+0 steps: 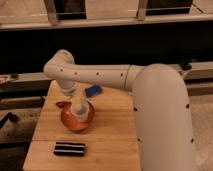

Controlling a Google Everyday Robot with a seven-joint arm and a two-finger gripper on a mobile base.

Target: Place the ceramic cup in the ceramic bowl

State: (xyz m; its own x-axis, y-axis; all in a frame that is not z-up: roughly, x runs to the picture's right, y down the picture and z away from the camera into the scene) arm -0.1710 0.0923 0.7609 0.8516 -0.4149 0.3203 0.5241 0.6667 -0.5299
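Reaching across from the right, the big white arm fills about a quarter of what I can see, its elbow bent over the far left of the wooden table and its wrist turned straight down. Below that wrist sits the ceramic bowl, glossy orange-brown, on the left half of the table, and the gripper hangs right over its middle, low enough to look dipped inside the rim. I cannot tell how the jaws stand; the pale end of the arm hides them. I cannot make out the ceramic cup as a separate thing either, so it may be the pale shape at the arm's tip or already down in the bowl. My guess is the task is near its end: the carry is done and what is left is lifting clear. Nearer to me lies a flat black-and-white striped bar, well apart from the bowl, and beyond the bowl rests a small blue object, close under the forearm.
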